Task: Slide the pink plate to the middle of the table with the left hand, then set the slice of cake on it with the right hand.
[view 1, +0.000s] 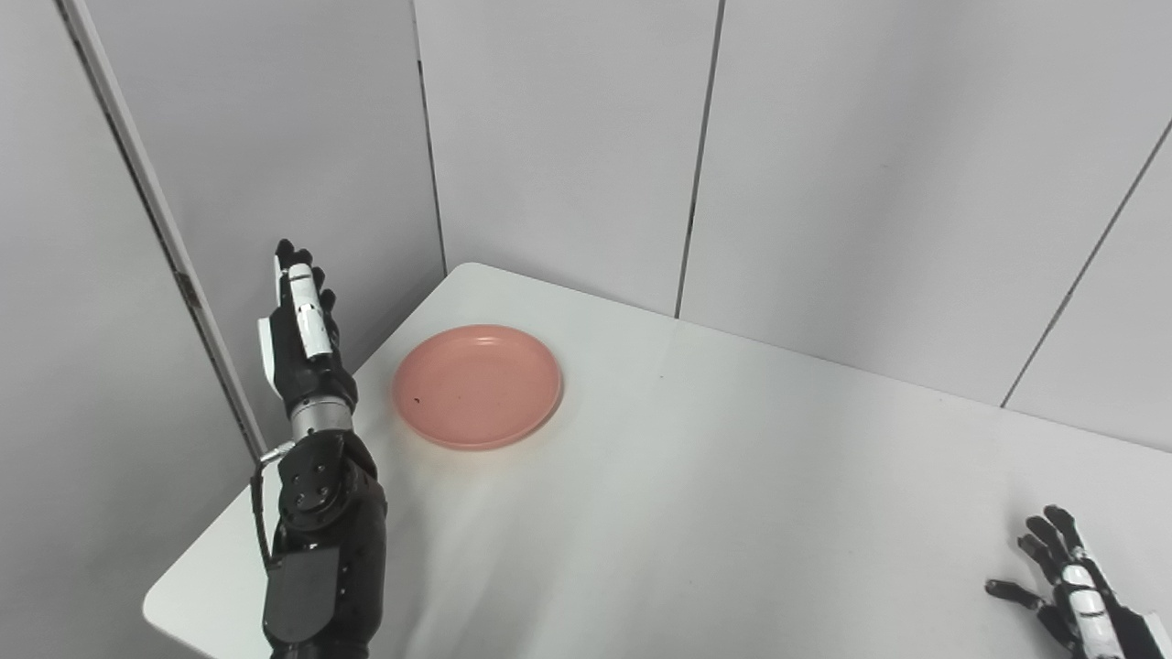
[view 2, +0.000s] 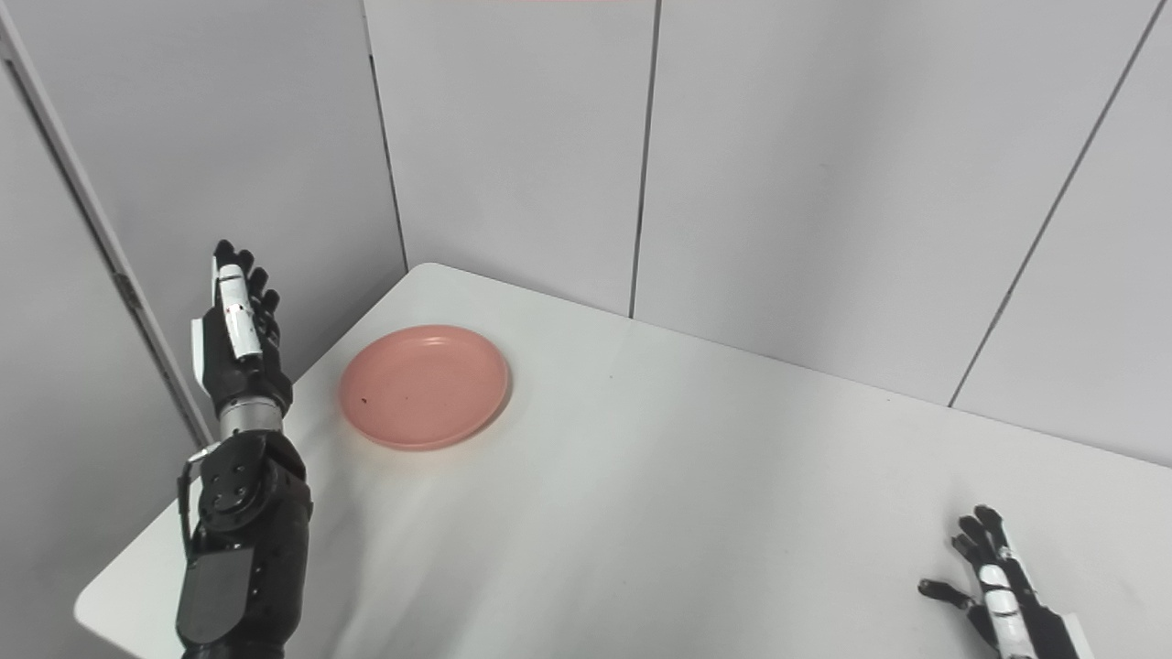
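Roughly level at about 9 o'clock, the left hand (view 1: 300, 334) is held with fingers straight and close together, pointing forward, holding nothing and clear of the pink plate (view 1: 477, 385). That plate lies flat on the white table (view 1: 696, 513) near its far-left corner, at roughly 10 o'clock, just beside the hand; being round, it has no long axis. At 4 o'clock the right hand (view 2: 998, 590) hovers low, fingers spread, empty.
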Robot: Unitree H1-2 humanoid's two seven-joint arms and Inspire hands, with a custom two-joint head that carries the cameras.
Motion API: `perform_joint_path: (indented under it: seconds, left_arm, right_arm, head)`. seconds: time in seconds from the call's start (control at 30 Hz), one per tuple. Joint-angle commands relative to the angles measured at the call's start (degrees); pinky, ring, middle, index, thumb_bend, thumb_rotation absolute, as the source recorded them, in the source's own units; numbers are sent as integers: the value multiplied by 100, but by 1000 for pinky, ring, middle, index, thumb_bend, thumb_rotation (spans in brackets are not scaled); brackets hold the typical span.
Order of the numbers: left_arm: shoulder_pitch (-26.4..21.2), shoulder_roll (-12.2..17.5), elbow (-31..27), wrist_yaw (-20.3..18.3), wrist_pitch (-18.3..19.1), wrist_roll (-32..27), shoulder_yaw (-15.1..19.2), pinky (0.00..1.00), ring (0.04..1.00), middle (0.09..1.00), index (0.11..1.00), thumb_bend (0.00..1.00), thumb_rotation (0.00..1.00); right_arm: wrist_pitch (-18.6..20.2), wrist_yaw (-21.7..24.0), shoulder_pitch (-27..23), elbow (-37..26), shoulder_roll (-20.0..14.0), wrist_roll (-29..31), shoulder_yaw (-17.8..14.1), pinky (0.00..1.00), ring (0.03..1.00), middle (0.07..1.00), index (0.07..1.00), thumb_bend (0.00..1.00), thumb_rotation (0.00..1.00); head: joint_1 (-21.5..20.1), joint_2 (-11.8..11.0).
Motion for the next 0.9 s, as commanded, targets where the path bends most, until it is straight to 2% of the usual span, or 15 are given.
perform_joint_path:
  seconds: [0.0,0.17,0.47,0.87]
  left_arm:
    - [-226,177,-33,8,-237,22,-25,996,996,1000,1000,319,1000]
    - [-246,190,168,7,-220,-8,-26,993,986,995,1000,319,1000]
    - [-221,250,596,-219,-323,-234,-67,1000,997,1000,1000,324,1000]
    - [-271,246,858,-90,-269,-312,-37,1000,996,1000,1000,334,1000]
  right_arm:
    - [142,-19,167,89,-143,-20,-77,984,952,960,981,239,1000]
    - [110,-4,170,101,-153,-18,-76,980,951,962,985,242,1000]
    - [159,7,183,49,-170,19,-103,978,949,961,982,258,1000]
    - [224,14,197,-45,-200,37,-115,974,947,960,981,256,1000]
  head:
    - [8,9]
    - [20,22]
    - [57,78]
    - [102,180]
